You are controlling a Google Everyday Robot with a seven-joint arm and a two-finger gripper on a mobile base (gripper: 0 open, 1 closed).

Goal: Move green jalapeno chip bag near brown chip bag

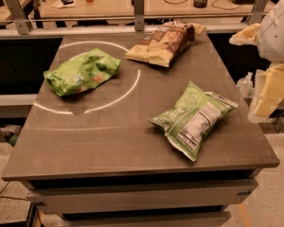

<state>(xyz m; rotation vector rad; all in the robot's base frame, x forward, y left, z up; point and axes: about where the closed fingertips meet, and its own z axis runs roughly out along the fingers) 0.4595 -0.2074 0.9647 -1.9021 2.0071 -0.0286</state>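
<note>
While the gripper hangs off the right edge of the table and touches nothing, the green jalapeno chip bag lies flat on the near right of the top, white label up. The gripper is spread wide open. The brown chip bag rests at the far edge, well apart. Both bags look puffy, crinkly and shiny. A lime-green bag sits on the left inside a white ring.
</note>
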